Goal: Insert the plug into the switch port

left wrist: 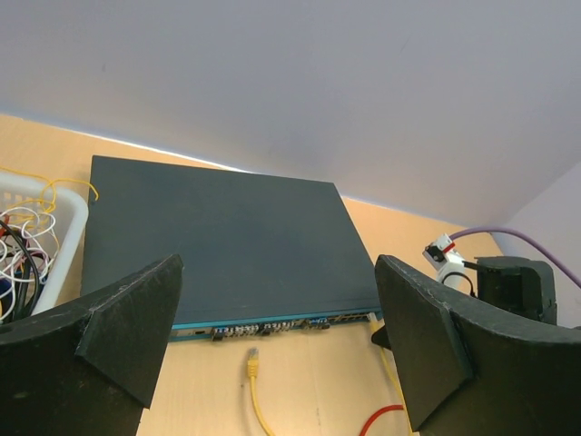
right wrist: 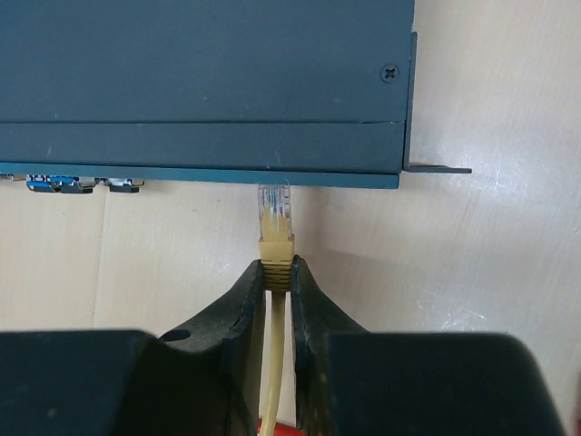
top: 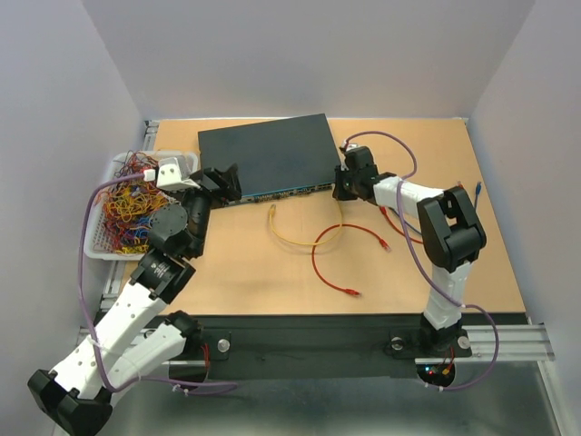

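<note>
Pale walls close in a tan wooden tabletop [top: 272,282], and the switch [top: 268,156] lies flat toward its far side, with the long face carrying the row of sockets turned toward the arms.

The right gripper [right wrist: 278,272] is closed almost completely. Its two dark fingers pinch the yellow boot of a network cable just behind the clear plug [right wrist: 275,211]. The plug points straight at the switch's socket face near that face's right end, close to the mounting ear [right wrist: 436,168]. Its tip reaches the lower edge of the face, but whether it sits inside a port cannot be told. The filled sockets [right wrist: 82,184] lie further left along the same face. The yellow cable [top: 295,241] trails back from the gripper across the table in front of the switch. Its other plug [left wrist: 253,363] lies loose just in front of the socket face.

The left gripper [left wrist: 280,272] stands wide open and holds nothing. Its fingers [left wrist: 136,318] are spread before the left part of the socket face and are apart from it.

Two red cables [top: 331,272] lie on the table in front of the switch. A white wire basket [top: 95,250] full of coloured cables sits just left of the switch.
</note>
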You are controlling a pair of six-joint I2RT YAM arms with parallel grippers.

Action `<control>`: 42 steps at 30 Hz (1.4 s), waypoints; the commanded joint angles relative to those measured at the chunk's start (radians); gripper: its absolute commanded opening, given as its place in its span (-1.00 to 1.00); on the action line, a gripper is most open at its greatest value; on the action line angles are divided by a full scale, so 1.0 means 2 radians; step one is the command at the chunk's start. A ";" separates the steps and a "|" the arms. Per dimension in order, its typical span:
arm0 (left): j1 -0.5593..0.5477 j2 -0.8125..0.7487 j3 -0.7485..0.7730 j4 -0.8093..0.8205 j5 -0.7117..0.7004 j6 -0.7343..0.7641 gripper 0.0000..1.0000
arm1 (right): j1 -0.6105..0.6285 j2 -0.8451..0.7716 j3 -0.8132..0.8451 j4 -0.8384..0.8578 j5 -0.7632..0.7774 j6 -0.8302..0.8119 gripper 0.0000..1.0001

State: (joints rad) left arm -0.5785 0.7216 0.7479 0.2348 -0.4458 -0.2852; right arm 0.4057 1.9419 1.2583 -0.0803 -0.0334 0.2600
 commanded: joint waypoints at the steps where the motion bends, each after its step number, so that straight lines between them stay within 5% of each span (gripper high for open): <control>1: 0.002 -0.016 -0.003 0.023 -0.009 0.009 0.97 | 0.000 0.009 0.038 0.002 0.012 -0.005 -0.99; 42: 0.001 -0.052 -0.010 0.021 -0.015 0.007 0.97 | 0.011 0.048 0.162 -0.083 0.124 0.000 -0.99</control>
State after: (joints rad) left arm -0.5789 0.6353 0.7433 0.2348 -0.4557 -0.2855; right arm 0.4335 2.0388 1.4937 -0.3527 0.1249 0.2592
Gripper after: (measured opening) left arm 0.986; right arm 0.176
